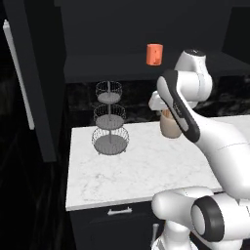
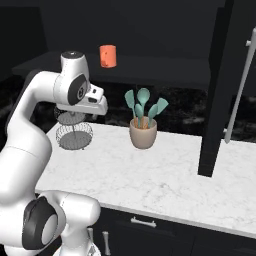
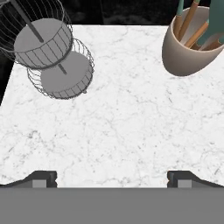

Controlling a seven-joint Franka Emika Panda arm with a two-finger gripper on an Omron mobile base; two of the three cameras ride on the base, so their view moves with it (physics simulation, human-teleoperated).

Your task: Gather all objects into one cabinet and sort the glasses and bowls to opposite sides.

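The gripper [image 3: 112, 177] hangs over the white marble counter [image 3: 122, 127] with its jaws spread wide and nothing between them. In the hand view a wire basket stand [image 3: 48, 52] sits at about ten o'clock, its grey tiers bare. At about one o'clock stands a beige pot [image 3: 192, 48] holding teal and wooden-handled utensils [image 2: 144, 106]. The orange cup [image 1: 155, 54] stands upright on the shelf of the black cabinet [image 1: 97, 61] above the counter, at twelve o'clock in the left base view, well apart from the stand and the pot. The cabinet doors [image 2: 220, 90] are swung open, each with a long silver handle [image 2: 240, 85].
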